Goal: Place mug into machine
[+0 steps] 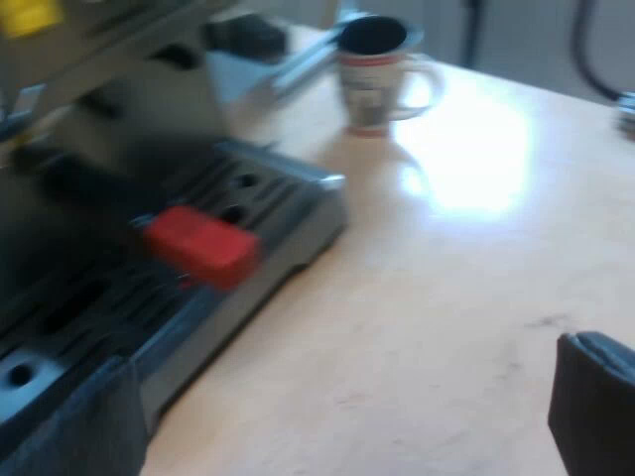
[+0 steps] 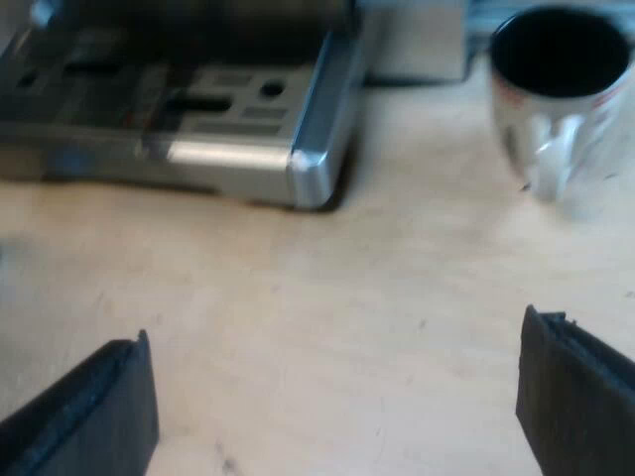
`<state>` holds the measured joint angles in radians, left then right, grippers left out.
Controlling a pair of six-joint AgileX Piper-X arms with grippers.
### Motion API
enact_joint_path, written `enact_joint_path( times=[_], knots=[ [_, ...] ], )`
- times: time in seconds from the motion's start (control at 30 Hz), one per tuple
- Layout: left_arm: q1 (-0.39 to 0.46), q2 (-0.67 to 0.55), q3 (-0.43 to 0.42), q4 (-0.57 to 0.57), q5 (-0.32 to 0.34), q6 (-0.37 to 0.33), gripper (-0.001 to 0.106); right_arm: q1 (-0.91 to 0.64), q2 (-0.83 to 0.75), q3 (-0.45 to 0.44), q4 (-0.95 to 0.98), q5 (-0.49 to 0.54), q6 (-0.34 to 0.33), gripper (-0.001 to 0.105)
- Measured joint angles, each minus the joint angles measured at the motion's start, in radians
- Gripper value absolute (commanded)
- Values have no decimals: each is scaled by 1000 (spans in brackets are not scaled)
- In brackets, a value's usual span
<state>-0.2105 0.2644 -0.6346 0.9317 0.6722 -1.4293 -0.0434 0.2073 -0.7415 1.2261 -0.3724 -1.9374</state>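
Step in hand, by judgement: approach for the pick, with no grasp made yet.

Mug (image 2: 561, 109): upright on the table (image 2: 298, 327), ahead of the right gripper (image 2: 332, 402) and beyond one finger, near the corner of the drip tray (image 2: 228, 154) but not on it. From the left gripper (image 1: 337, 426), farther ahead, past the tray's end.

Right gripper: spread wide, holding nothing, low over bare table. Left gripper: likewise wide and empty, close beside the espresso machine (image 1: 119, 99).

Next move, by judgement: advance the right gripper until the mug's body sits between the fingers (image 2: 89, 412), clear of the loop handle. Then close, lift over the tray's lip, and set down beneath the holder's red end (image 1: 201, 245) at the machine's front.

Materials: mug glazed, white with a red band and print, dark inside, probably slippery. Tray of brushed metal, slotted, with a rounded corner. Fingers black, matte, flat-faced. Table pale wood, glossy under glare.
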Motion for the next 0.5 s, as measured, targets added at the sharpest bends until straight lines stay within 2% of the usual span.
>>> enact_joint_path(
  times=[0.2, 0.37, 0.5],
  knots=[
    [-94, 0, 0, 0, 3, 0, 83, 69, 0, -3, 34, 30, -3, 75],
    [-104, 0, 0, 0, 5, 0, 83, 71, 0, -3, 34, 40, -3, 75],
    [-104, 0, 31, -3, 6, 0, 83, 71, 0, -3, 34, 42, -3, 75]
  ],
)
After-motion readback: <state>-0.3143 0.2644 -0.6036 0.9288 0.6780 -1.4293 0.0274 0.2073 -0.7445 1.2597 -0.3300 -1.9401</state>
